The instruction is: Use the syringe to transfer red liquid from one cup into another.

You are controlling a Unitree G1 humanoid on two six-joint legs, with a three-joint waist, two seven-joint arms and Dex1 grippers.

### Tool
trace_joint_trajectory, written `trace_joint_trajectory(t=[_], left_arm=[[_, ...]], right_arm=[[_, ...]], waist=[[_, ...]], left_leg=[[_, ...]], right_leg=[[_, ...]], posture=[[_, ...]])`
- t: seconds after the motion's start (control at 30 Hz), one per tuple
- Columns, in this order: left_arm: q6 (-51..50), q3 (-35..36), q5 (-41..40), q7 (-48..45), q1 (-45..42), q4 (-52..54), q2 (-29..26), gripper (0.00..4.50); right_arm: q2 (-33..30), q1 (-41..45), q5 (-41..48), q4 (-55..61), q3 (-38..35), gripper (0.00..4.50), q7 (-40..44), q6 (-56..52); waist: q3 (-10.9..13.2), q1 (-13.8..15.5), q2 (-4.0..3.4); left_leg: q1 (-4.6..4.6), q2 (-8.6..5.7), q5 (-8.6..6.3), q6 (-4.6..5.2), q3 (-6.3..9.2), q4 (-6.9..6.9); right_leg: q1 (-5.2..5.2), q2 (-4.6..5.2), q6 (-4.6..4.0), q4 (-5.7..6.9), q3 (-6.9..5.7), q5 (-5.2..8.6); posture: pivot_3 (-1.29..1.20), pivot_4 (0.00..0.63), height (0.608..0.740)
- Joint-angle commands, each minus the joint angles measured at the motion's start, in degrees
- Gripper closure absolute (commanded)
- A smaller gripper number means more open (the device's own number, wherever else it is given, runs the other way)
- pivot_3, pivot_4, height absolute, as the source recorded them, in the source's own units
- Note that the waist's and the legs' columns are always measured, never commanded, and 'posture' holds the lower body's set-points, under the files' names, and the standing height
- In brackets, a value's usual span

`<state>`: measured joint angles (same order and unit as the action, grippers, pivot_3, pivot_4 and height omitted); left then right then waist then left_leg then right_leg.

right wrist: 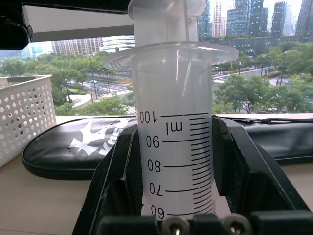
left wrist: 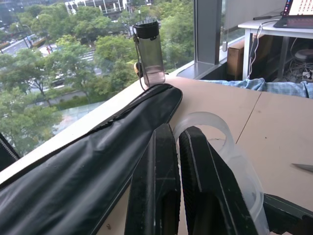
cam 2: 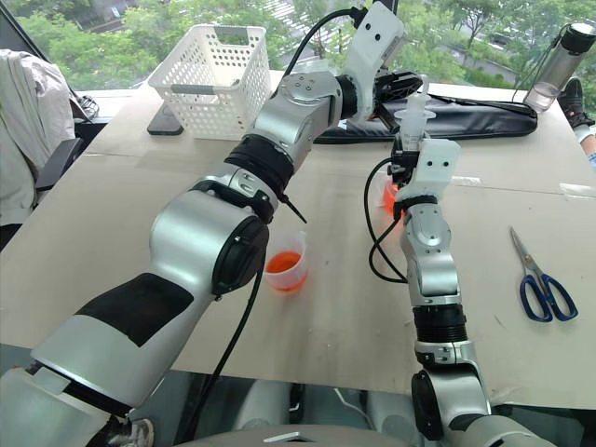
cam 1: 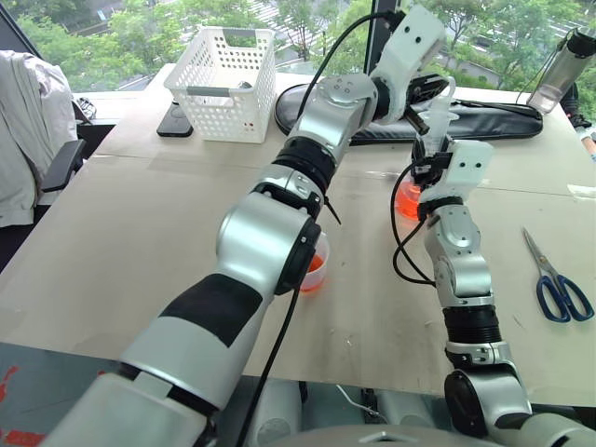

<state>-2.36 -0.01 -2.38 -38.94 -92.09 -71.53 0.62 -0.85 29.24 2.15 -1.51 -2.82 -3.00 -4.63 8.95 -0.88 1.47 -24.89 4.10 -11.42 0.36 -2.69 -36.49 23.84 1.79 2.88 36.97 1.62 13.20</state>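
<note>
My right gripper [right wrist: 176, 128] is shut on the barrel of the clear syringe [right wrist: 176, 98] and holds it upright. The barrel looks clear from the 60 mark up. The syringe [cam 2: 413, 112] stands over the shorter cup [cam 2: 388, 196], which holds red liquid and is partly hidden behind my right hand. My left gripper [left wrist: 175, 129] is shut, with its fingers [left wrist: 195, 161] lying against the plunger's round top [left wrist: 208, 125]. The taller cup [cam 2: 287, 264], with a tab at its rim, stands nearer on the table with red liquid [cam 2: 284, 265] in it.
A white basket [cam 1: 223, 79] and a dark phone [cam 1: 175, 121] lie at the far left of the table [cam 1: 140, 233]. A long black bag [cam 1: 484, 121] and a bottle [cam 1: 563, 70] are at the back, and blue scissors [cam 1: 559, 284] on the right.
</note>
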Motion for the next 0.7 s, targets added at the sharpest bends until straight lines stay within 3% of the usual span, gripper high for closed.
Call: trace_joint_trajectory(t=[0.03,0.23,0.33,0.53,0.7], left_arm=[[2.9,2.2,-0.9,2.3,-4.3,2.2,-1.0,4.50],[0.2,3.3,-2.8,-1.1,-3.0,2.6,-0.7,4.50],[-1.7,4.2,-3.7,-3.1,-2.6,3.3,-1.8,3.62],[-9.6,6.5,-7.2,-8.0,0.1,8.8,-6.6,0.96],[-20.6,5.4,-9.8,-12.0,6.6,21.5,-9.8,0.93]], right_arm=[[0.2,-1.0,0.1,1.4,0.1,2.99,0.1,0.2],[0.2,-0.1,-0.1,1.5,-0.3,2.99,-0.1,2.2],[0.1,0.2,-0.4,1.7,-0.3,2.99,-0.2,2.9],[-0.3,0.2,-1.2,2.6,-0.6,2.99,-0.6,3.7],[-0.6,0.4,-1.5,3.2,-1.0,2.99,-0.9,4.5]], waist=[[0.0,0.0,0.00],[0.0,0.0,0.00],[0.0,-0.1,0.00],[0.0,-0.2,-0.01],[0.0,-0.3,-0.03]], left_leg=[[0.00,0.00,0.00,0.00,0.00,0.00],[0.00,0.00,0.00,0.00,0.00,0.00],[0.00,0.00,0.00,0.00,0.00,0.00],[0.01,0.00,0.00,0.00,0.01,0.00],[0.02,0.01,0.00,-0.01,0.04,0.00]], right_leg=[[0.00,0.00,0.00,0.00,0.00,0.00],[0.00,0.00,0.00,0.00,0.00,0.00],[0.00,0.00,0.00,0.00,0.00,0.00],[0.00,0.00,0.00,0.04,0.00,0.00],[0.00,0.00,0.00,0.08,-0.02,0.00]], posture=[[0.00,0.150,0.724],[0.00,0.150,0.724],[0.00,0.150,0.724],[0.00,0.150,0.724],[0.00,0.150,0.724]])
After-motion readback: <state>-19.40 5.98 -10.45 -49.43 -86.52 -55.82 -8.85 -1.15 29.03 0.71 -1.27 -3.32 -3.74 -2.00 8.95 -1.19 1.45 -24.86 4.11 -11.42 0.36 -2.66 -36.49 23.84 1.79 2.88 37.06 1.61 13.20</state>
